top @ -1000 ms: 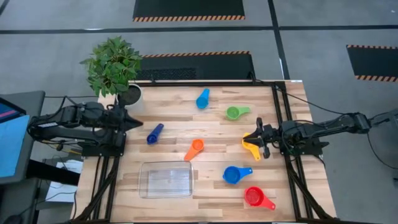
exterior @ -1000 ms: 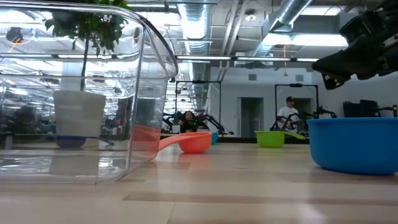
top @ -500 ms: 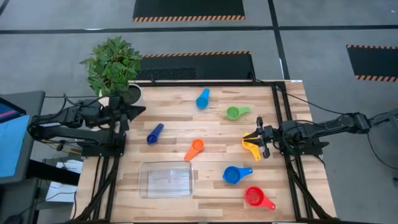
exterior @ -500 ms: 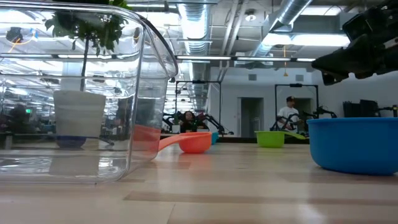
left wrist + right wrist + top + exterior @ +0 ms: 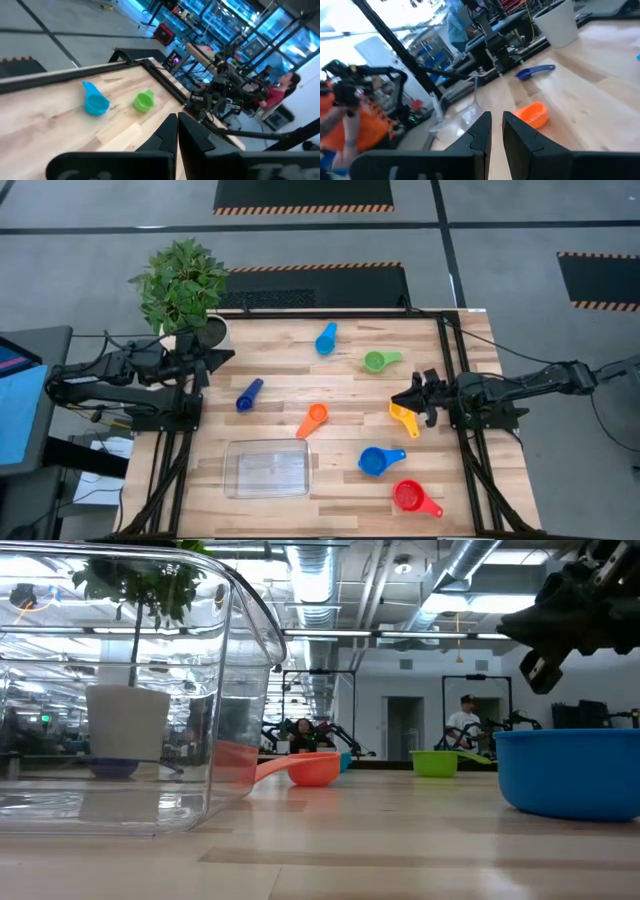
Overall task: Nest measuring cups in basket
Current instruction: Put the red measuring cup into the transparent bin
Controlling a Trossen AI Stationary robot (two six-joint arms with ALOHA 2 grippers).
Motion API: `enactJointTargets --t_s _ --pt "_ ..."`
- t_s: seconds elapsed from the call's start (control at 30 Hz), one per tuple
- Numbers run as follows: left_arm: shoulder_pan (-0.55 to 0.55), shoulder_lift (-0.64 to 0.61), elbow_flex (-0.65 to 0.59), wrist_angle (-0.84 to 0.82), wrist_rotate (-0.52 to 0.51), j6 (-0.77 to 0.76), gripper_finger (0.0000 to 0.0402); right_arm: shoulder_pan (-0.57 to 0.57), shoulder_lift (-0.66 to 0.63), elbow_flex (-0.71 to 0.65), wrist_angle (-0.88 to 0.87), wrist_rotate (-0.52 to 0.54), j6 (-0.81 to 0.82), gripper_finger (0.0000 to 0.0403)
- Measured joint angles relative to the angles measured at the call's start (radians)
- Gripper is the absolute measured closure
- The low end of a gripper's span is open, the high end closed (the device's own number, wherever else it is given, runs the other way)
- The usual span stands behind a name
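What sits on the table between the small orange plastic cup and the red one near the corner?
In the high view, a blue plastic measuring cup lies between the orange cup and the red cup.

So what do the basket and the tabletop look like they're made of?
The basket looks like clear, glossy plastic: the wood shows through its floor and its walls catch reflections. The tabletop looks like pale wooden planks joined in strips, with visible grain and a smooth, faintly shiny finish.

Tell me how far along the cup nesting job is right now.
Nothing is done yet: the basket holds no cups. All seven measuring cups lie scattered on the table. The right gripper hangs by the yellow cup, holding nothing; the left gripper waits shut near the plant pot. Every cup is left.
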Motion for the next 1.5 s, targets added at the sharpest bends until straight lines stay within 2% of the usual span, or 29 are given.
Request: enactJointTargets --t_s 0.17,0.27,0.3,0.43,0.57,0.67,0.8,0.9,1.1,1.33,1.5 --pt "0.000 0.005 0.000 -0.017 0.012 -0.027 0.0401 0.000 0.000 0.000 0.024 0.026 0.037 0.0331" --pt "0.000 0.015 0.000 -0.024 0.015 -0.062 0.0401 0.000 0.001 0.000 0.107 0.054 0.097 0.0331" --pt "0.000 0.020 0.000 -0.036 0.015 -0.040 0.0401 0.000 0.002 0.000 0.143 0.060 0.116 0.0331" --pt "0.000 0.052 0.000 -0.136 0.006 0.208 0.0401 0.000 0.003 0.000 0.280 0.078 0.098 0.0331" --pt "0.000 0.121 0.000 -0.183 -0.022 0.301 0.0401 0.000 0.016 0.000 0.389 0.126 0.016 0.0331" --pt "0.000 0.177 0.000 -0.178 0.025 0.376 0.0401 0.000 0.032 0.000 0.436 0.184 -0.038 0.0331" --pt "0.000 0.251 0.000 -0.167 0.119 0.417 0.0401 0.000 0.053 0.001 0.473 0.197 -0.054 0.0331" --pt "0.000 0.312 0.000 -0.128 0.166 0.447 0.0401 0.000 0.081 0.008 0.492 0.197 -0.059 0.0331" --pt "0.000 0.419 0.000 -0.075 0.167 0.451 0.0401 0.000 0.126 0.014 0.490 0.197 -0.069 0.0331" --pt "0.000 0.544 0.000 0.126 0.180 0.523 0.0401 0.000 0.148 0.015 0.583 0.190 -0.083 0.0331" --pt "0.000 0.618 0.000 0.348 0.156 0.541 0.0401 0.002 0.148 0.015 0.735 0.138 -0.219 0.0331"
